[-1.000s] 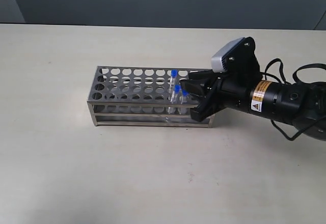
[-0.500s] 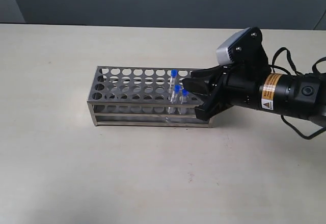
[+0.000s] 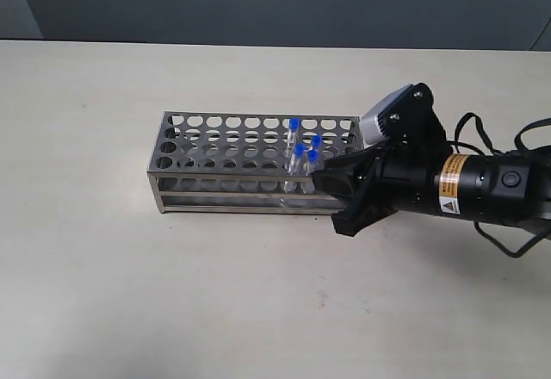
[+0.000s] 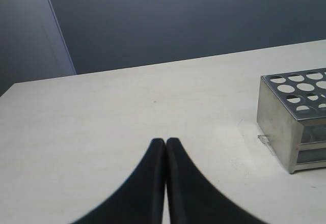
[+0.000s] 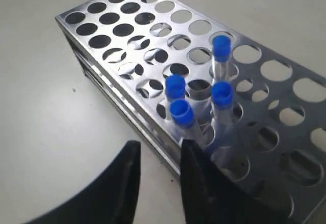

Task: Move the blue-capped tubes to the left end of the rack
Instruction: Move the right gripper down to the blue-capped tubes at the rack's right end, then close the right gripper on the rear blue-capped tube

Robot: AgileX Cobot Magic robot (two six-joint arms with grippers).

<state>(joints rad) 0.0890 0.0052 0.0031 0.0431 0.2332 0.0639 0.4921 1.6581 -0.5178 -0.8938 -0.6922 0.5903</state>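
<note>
The steel rack [image 3: 224,191] lies across the middle of the table. Four blue-capped tubes [image 3: 299,149] stand clustered in holes near its right end; in the right wrist view their caps [image 5: 181,112] sit close together in neighbouring holes of the rack [image 5: 97,68]. My right gripper [image 3: 329,198] is open and empty, low at the rack's near right corner, just short of the nearest tube. In its own view the right gripper [image 5: 160,147] has one finger over the rack's front edge and the other over the table. My left gripper [image 4: 165,142] is shut on nothing, well away from the rack's left end [image 4: 277,112].
The pale tabletop [image 3: 129,284] stretches wide on every side of the rack. A dark wall [image 3: 258,0] runs behind the table's far edge. My right arm with its cables [image 3: 482,189] lies over the table to the right of the rack.
My right gripper has dropped from over the rack's right end to its near right corner. A fourth blue cap that it hid now shows. The tubes stand as before.
</note>
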